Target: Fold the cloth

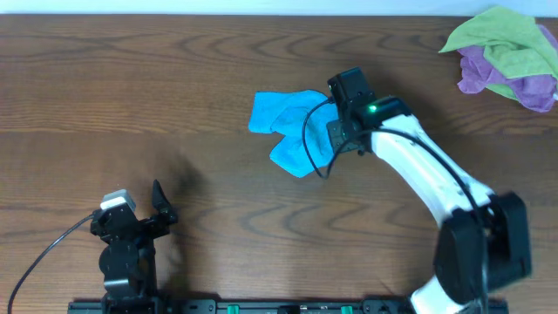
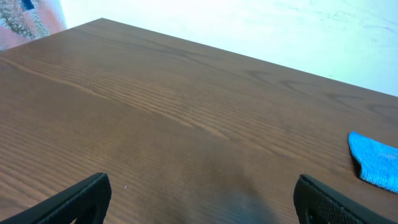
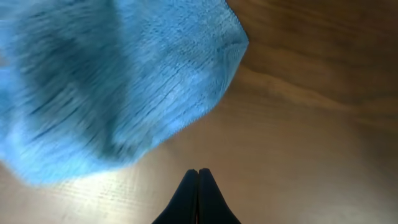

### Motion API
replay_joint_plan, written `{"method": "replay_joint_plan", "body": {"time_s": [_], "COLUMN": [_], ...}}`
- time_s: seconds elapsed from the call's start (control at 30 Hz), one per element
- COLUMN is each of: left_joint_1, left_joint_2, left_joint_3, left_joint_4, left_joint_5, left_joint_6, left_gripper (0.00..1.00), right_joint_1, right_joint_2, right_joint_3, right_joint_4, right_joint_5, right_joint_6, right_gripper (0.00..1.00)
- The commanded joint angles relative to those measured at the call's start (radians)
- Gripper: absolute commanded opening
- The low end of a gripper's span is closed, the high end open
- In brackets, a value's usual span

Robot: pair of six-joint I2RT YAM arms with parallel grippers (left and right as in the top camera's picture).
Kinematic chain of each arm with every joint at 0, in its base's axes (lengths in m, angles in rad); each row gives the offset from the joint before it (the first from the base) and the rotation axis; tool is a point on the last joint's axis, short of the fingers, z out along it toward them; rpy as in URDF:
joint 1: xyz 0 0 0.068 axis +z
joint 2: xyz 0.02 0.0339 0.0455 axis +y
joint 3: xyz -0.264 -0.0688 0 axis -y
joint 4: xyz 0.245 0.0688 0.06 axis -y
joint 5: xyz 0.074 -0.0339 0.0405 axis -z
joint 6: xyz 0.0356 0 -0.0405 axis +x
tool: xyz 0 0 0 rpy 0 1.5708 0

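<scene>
A blue cloth (image 1: pixel 286 127) lies crumpled on the wooden table, a little right of centre. My right gripper (image 1: pixel 335 138) hovers at the cloth's right edge. In the right wrist view the cloth (image 3: pixel 106 81) fills the upper left, and my right gripper's fingers (image 3: pixel 198 173) are pressed together with nothing between them, above bare wood beside the cloth. My left gripper (image 1: pixel 161 205) is open and empty near the table's front left, far from the cloth. In the left wrist view its fingers (image 2: pixel 202 199) are spread wide and a corner of the cloth (image 2: pixel 376 163) shows at the far right.
A heap of green and purple cloths (image 1: pixel 510 57) lies at the table's back right corner. The table's far edge (image 2: pixel 249 56) meets a white wall. A black rail (image 1: pixel 261 307) runs along the front edge.
</scene>
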Motion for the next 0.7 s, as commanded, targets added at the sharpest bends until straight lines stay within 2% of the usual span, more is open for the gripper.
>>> {"method": "replay_joint_plan", "body": {"time_s": [0.0,0.33,0.67], "left_joint_1": [-0.003,-0.003,-0.003], "left_joint_2": [-0.006,-0.006,-0.006], "left_joint_3": [-0.025,-0.025,-0.025], "left_joint_4": [-0.010,-0.010,-0.010], "left_joint_5": [-0.014,-0.014,-0.014], "left_joint_6": [0.000,0.000,0.000], "left_gripper": [0.95,0.95,0.95], "right_joint_1": [-0.013,-0.024,-0.114], "right_joint_2": [0.051,0.158,0.219], "right_joint_3": [-0.008,-0.007,0.061], "right_joint_4": [0.039,0.151,0.160], "right_joint_5": [-0.035,-0.098,-0.134], "right_joint_6": [-0.019,-0.042,-0.048], "right_gripper": [0.01,0.02,0.02]}}
